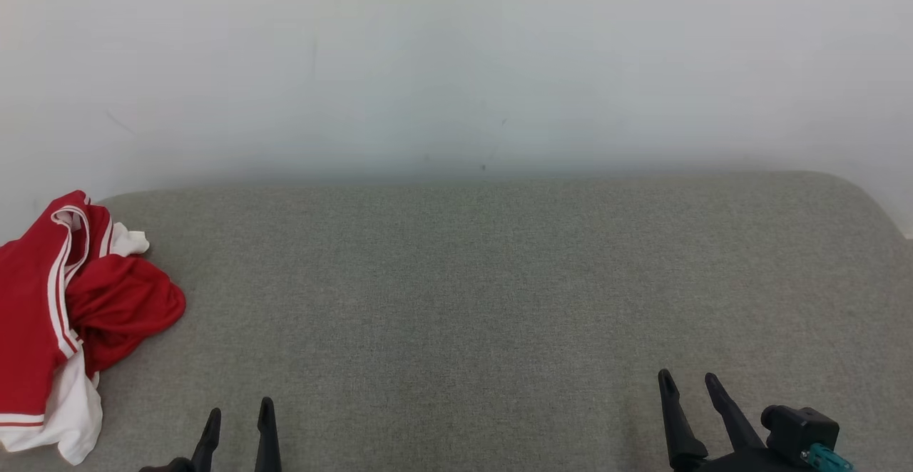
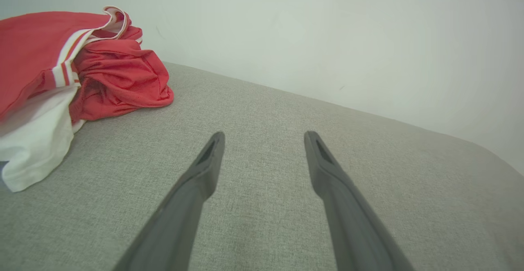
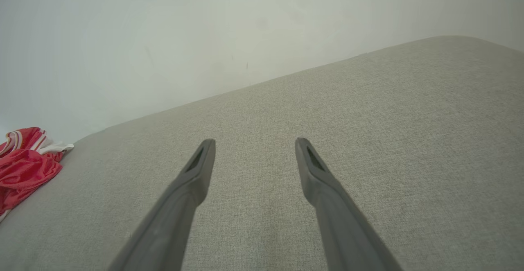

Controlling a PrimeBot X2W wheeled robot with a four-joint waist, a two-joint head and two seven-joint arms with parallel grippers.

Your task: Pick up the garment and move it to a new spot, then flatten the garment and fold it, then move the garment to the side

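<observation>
The garment (image 1: 43,301) is seen crumpled at the left end of the bench (image 1: 499,279). The left gripper (image 1: 240,408) and right gripper (image 1: 688,376) are held open, empty.

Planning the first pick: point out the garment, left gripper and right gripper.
garment (image 1: 118,301), head view, on its bunched red fold.
left gripper (image 1: 240,406), head view, midway between its fingertips.
right gripper (image 1: 688,374), head view, midway between its fingertips.
</observation>
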